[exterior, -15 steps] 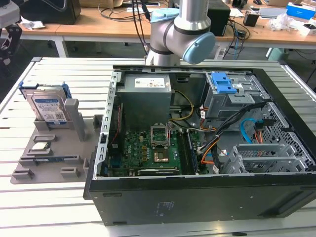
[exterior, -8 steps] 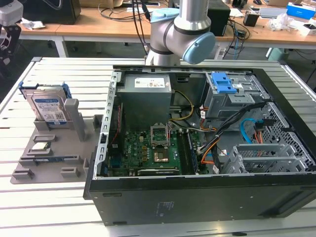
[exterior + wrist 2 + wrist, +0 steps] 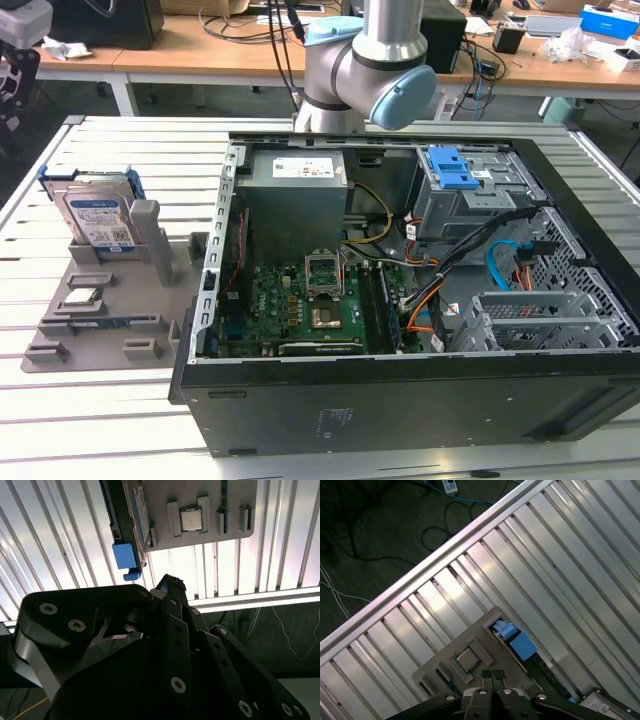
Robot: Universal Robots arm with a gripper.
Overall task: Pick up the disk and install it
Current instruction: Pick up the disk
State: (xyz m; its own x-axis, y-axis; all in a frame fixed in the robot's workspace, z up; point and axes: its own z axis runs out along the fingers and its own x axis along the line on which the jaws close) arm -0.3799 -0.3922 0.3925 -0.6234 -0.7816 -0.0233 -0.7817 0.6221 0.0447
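The disk (image 3: 95, 215) is a silver hard drive with a white-and-blue label in a blue carrier. It stands tilted in a slot of the grey tray (image 3: 100, 340) at the exterior view's left. In the second wrist view its edge (image 3: 114, 515) and a blue carrier tab show beside the tray (image 3: 165, 492). The first wrist view catches the blue carrier corner (image 3: 522, 645). My gripper (image 3: 18, 75) hangs high above the table's far left corner, well above the disk. Its fingertips (image 3: 493, 675) are shut with nothing between them, and the dark linkage (image 3: 170, 585) shows close up.
A small square silver chip (image 3: 82, 297) (image 3: 191, 520) (image 3: 466, 659) lies in the tray. The open computer case (image 3: 400, 400) sits to the exterior view's right, with a blue latch on a grey drive cage (image 3: 447, 170). The slatted metal table's edge (image 3: 420, 565) borders floor cables.
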